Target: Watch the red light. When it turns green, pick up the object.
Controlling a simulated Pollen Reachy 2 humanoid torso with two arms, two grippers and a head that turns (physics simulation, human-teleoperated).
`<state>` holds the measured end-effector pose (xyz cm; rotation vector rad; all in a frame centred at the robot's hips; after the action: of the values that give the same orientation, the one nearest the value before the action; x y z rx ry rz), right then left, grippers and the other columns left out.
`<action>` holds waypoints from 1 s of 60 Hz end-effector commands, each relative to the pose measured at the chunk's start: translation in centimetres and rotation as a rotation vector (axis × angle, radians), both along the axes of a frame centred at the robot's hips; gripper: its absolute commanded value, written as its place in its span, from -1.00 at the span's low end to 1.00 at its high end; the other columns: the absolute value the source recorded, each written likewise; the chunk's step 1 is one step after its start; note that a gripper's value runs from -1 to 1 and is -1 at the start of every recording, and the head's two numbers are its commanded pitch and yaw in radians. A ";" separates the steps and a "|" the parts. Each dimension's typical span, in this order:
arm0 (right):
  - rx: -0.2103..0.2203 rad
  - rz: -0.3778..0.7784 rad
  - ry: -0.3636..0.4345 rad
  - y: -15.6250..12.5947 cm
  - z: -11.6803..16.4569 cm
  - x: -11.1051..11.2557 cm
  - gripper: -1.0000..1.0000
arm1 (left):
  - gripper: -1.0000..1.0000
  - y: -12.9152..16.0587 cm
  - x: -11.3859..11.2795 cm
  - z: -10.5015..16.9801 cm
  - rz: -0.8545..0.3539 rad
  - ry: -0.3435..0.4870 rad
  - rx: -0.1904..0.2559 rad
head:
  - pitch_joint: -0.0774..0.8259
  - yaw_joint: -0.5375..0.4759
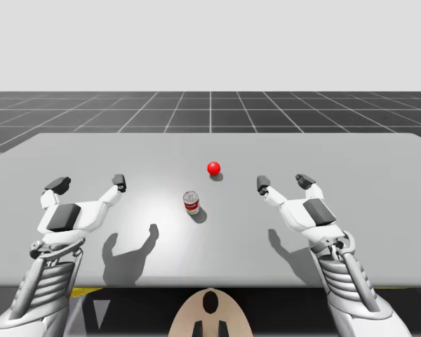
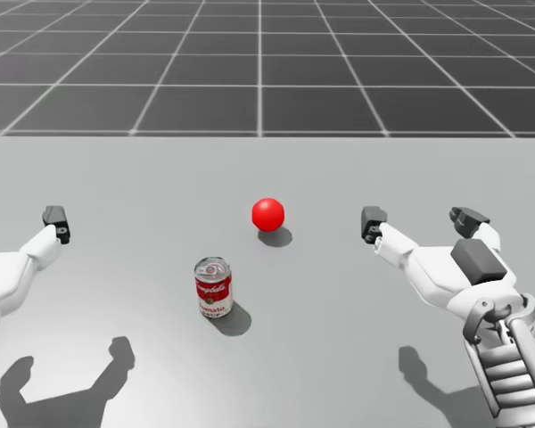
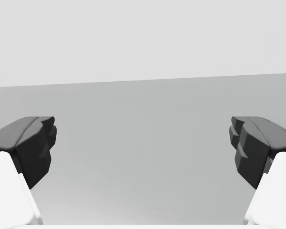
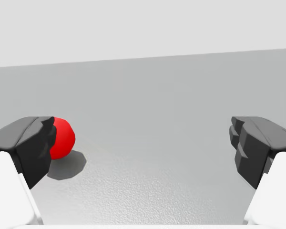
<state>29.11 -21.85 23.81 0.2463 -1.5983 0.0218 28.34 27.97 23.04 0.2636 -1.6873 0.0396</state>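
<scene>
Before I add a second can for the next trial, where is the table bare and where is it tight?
Bare: the far strip of the table beyond the red light; the stretch between the can and my open right gripper; the same between can and left gripper. Tightest: the middle, between light and can.

Bright, even light is washing over a pale grey table (image 1: 379, 161), and in the high view a paler patch is glowing near its middle. The light is coming from above and a little from the far side, so shadows are falling toward the near edge. My left gripper (image 1: 88, 184) and right gripper (image 1: 284, 182) are casting dark, finger-shaped shadows on the table nearer to me. The red and white can (image 1: 191, 202) is throwing a short shadow to its right. The red light (image 1: 213, 168) is sitting on a small round shadow. Behind, a flat pale backdrop is glowing above a dark gridded floor (image 1: 56, 112).
</scene>
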 end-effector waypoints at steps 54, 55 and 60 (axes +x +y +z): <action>-0.002 -0.004 -0.010 0.4 -0.1 -0.1 -1.00 | -1.00 -0.1 0.0 0.0 0.000 0.002 0.007 | 0.24 0.02; -0.001 -0.003 -0.010 0.4 -0.1 -0.1 -1.00 | -1.00 -0.1 0.0 0.0 -0.001 0.002 0.007 | 0.25 0.02; -0.002 -0.002 -0.010 0.4 -0.1 -0.1 -1.00 | -1.00 -0.1 0.0 -0.1 0.001 0.002 0.007 | 0.32 0.04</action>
<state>29.05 -21.81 23.83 0.2268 -1.6112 0.0354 28.35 27.89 22.99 0.2677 -1.6857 0.0340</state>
